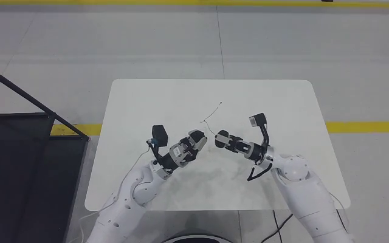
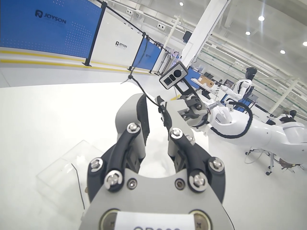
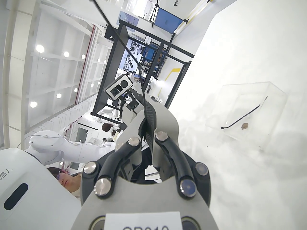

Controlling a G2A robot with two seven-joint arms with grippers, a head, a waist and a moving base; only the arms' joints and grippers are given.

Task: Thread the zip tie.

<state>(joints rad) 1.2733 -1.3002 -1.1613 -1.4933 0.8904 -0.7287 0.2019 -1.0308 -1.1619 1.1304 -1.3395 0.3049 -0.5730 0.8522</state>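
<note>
In the middle of the top view, low on the white desk (image 1: 273, 109), the two grippers meet almost tip to tip. The left gripper (image 2: 155, 116) comes in from the lower left with its fingers well apart and nothing between the pads. The right gripper (image 3: 146, 113) comes in from the lower right, clamped tight on one end of the zip tie (image 3: 108, 25).

From that pinch the tie stands free in the air. In the top view it is a thin dark line running from the right gripper's tip up and to the left, then bending up and to the right, ending in its small head (image 1: 220, 103) nearer the middle of the desk. The long axis therefore points away from both arms, and the head is the far, unsupported end.

In the left wrist view the strap crosses right at the open fingertips, then runs on to the head beyond. I cannot tell whether it lies inside the reach of the pads or just past them.

My reading is that the coming move turns on this. The left gripper is the free one and sits beside the held end, so the head lies outward from it along the strap. It would have to travel up that line, or the right would have to bend the tie back, before either end can meet the other.

Below the grippers on the desk is a clear box (image 3: 263, 130) with a spare tie (image 3: 241, 118) lying flat in it.
</note>
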